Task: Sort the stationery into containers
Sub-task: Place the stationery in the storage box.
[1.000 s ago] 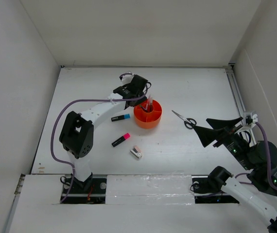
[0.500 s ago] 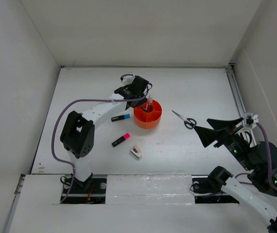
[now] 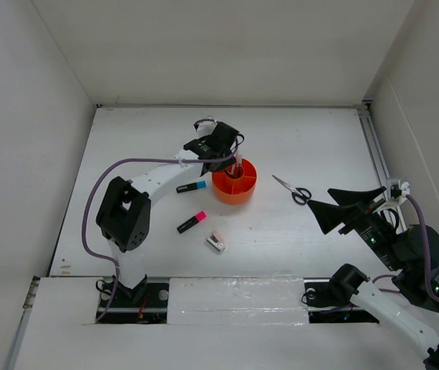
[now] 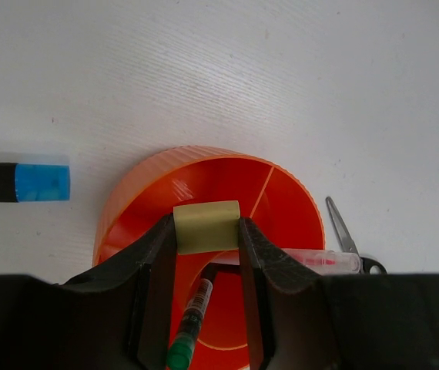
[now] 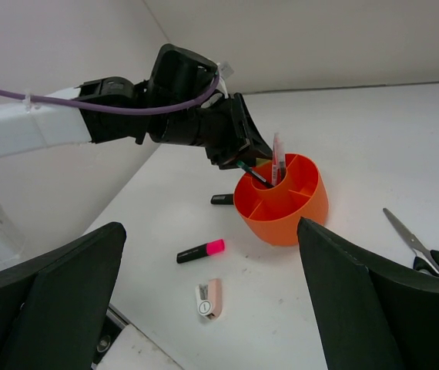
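Observation:
My left gripper (image 4: 208,231) is shut on the tan eraser (image 4: 206,226) and holds it over a wedge compartment of the round orange organiser (image 3: 234,180), which also shows in the left wrist view (image 4: 281,193). A thin black pen (image 4: 190,320) and the pink pen (image 4: 323,261) stand in its central cup. The blue-capped marker (image 3: 191,186) and pink-capped marker (image 3: 191,222) lie left of the organiser. The pink-white clip piece (image 3: 216,242) lies nearer me. The scissors (image 3: 293,190) lie to the right. My right gripper (image 5: 212,308) is open and empty, well back from the organiser.
White walls close in the table on the left, back and right. A rail runs along the right edge (image 3: 375,146). The left arm's purple cable (image 3: 100,185) loops over the left part of the table.
My left gripper has edged a little to the right, further over the organiser, with the eraser in it. The right arm has not moved.

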Available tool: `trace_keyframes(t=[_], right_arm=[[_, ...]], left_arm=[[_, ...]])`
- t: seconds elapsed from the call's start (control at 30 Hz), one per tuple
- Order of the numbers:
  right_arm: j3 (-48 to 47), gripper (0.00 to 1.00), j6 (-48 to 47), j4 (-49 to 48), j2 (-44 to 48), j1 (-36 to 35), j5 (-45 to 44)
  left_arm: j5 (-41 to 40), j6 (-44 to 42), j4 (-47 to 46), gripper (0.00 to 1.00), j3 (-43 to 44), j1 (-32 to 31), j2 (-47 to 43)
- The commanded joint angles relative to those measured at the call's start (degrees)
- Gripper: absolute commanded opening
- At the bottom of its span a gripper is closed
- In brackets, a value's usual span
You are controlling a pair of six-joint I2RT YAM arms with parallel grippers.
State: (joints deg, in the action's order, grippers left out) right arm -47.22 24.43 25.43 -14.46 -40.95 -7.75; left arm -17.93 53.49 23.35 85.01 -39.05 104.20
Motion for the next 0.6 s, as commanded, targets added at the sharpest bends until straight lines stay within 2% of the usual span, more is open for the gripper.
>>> trace_keyframes(t=[0.0, 0.3, 0.47, 0.57], right_arm=[[-2.26, 0.99, -0.08, -1.26, 0.57, -0.36, -0.60], [-2.26, 0.99, -0.08, -1.26, 0.57, -0.36, -0.60], [-1.73, 0.99, -0.08, -1.26, 0.57, -0.36, -0.60], [-1.73, 0.99, -0.08, -1.26, 0.57, -0.36, -0.60]], left_arm=[[-0.17, -0.06, -0.68, 0.07, -0.02, -0.42, -0.58], [-1.31, -0.06, -0.06, 0.16, -0.02, -0.94, -0.58], [-1.84, -0.06, 0.55, 0.31, -0.02, -0.94, -0.58], [-1.84, -0.06, 0.55, 0.33, -0.02, -0.94, -1.10]])
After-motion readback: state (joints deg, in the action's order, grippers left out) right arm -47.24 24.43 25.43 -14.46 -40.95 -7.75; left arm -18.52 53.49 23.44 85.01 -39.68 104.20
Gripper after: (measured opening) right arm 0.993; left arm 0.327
